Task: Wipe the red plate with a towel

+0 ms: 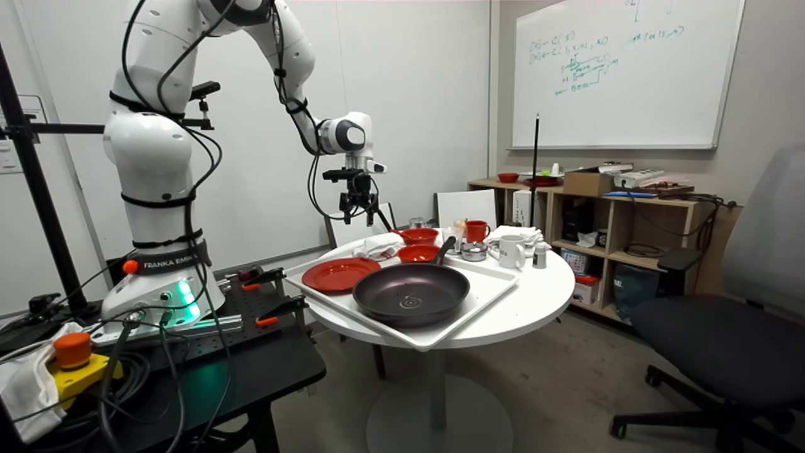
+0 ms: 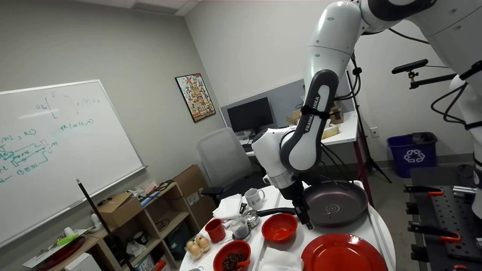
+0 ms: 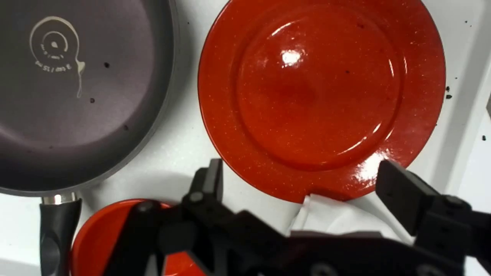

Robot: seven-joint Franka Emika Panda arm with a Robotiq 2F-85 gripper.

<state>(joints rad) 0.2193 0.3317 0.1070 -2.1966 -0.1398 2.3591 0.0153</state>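
The red plate (image 1: 340,275) lies flat on the white tray in both exterior views (image 2: 342,254). It fills the upper middle of the wrist view (image 3: 318,96), with a few dark specks on it. A white towel (image 3: 337,218) lies crumpled beside the plate, one corner touching or overlapping its rim. The towel also shows in both exterior views (image 1: 379,246) (image 2: 280,259). My gripper (image 1: 358,217) is open and empty, held above the tray with its fingers pointing down. In the wrist view its fingers (image 3: 301,170) stand wide apart, with the towel partly hidden behind the gripper body.
A dark frying pan (image 1: 412,294) sits on the tray (image 1: 497,290) beside the plate, its handle towards a red bowl (image 2: 279,228). Another red bowl (image 2: 231,256), a red mug (image 2: 215,230), a white mug (image 2: 255,198), eggs (image 2: 198,246) and a folded white cloth (image 2: 228,207) stand around the tray.
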